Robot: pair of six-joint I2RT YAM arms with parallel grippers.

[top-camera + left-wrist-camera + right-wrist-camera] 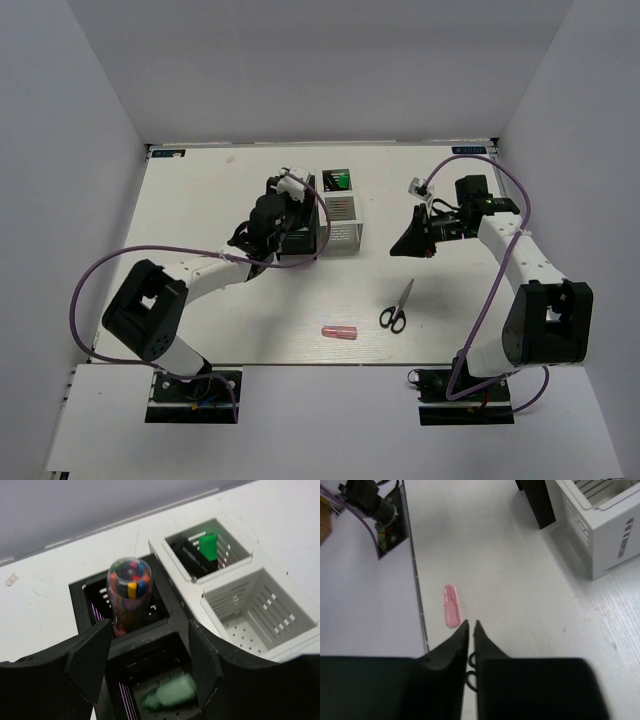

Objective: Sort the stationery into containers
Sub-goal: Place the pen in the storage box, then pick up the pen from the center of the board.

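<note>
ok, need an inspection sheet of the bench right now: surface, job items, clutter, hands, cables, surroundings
surface: white table, no spills seen.
job's things: black organiser holds a clear tube of coloured bits and a pale green tube; white organiser holds a green highlighter; scissors and pink tube lie loose on the table.
clutter: nothing seen.
hands: left hand open over the black organiser, empty; right hand almost closed, empty, above the table.
cables: purple cables loop off both arms; the left one crosses over the organisers.
surroundings: white walls on three sides.
</note>
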